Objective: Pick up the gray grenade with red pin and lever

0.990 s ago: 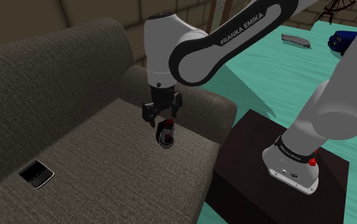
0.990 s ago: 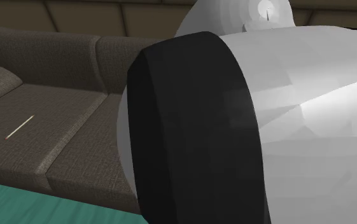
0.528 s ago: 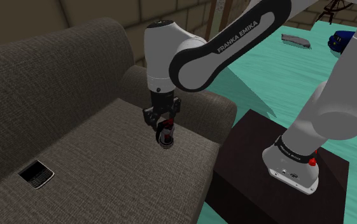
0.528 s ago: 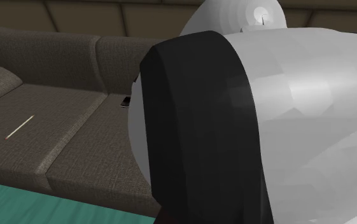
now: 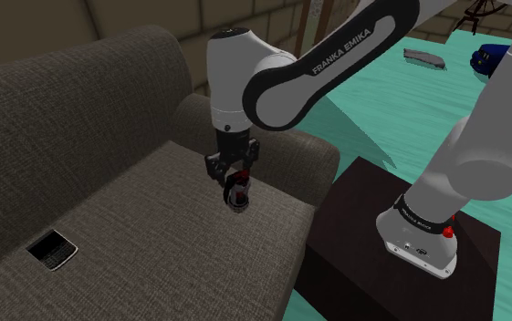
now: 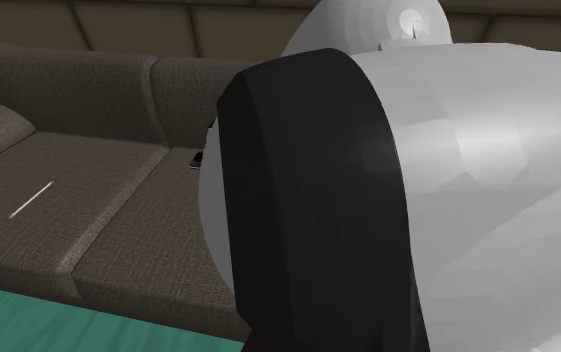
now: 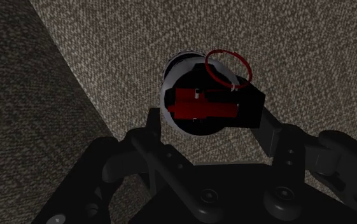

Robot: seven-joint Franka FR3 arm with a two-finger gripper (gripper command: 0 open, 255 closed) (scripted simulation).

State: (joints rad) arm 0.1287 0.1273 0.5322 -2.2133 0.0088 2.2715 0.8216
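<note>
Under the sofa (image 5: pixel 108 109) and out past its armrest lies a teal floor (image 5: pixel 400 100). The sofa itself is covered in a coarse grey-brown weave, with a tall backrest, a broad seat cushion and a rounded armrest.

Next in size is the white arm (image 5: pixel 336 55) with dark joints. It rises from a dark box stand (image 5: pixel 354 274) set just off the sofa's armrest end, arches over that armrest and points straight down at the seat. In the second exterior view the arm (image 6: pixel 418 200) stands in front of the sofa (image 6: pixel 88 170), a black band and white shell covering much of its seat and back.

At the arm's end, the black gripper (image 5: pixel 236 187) hangs low over the seat cushion, near the armrest. Its fingers (image 7: pixel 259 111) are drawn in narrow and clasp the grenade (image 7: pixel 189 73) between them, one against the rounded grey body and the other against the end of the lever. In the shoulder view the grenade (image 5: pixel 237 196) sits right at the sofa's seat; whether it touches the fabric cannot be told.

A flat black device (image 5: pixel 51 249) lies on the seat far from the armrest. A thin pale stick (image 6: pixel 30 200) lies on another seat cushion.

The grenade's red lever (image 7: pixel 202 105) runs along its side, and a thin red pin ring (image 7: pixel 229 50) stands out over the sofa weave.
</note>
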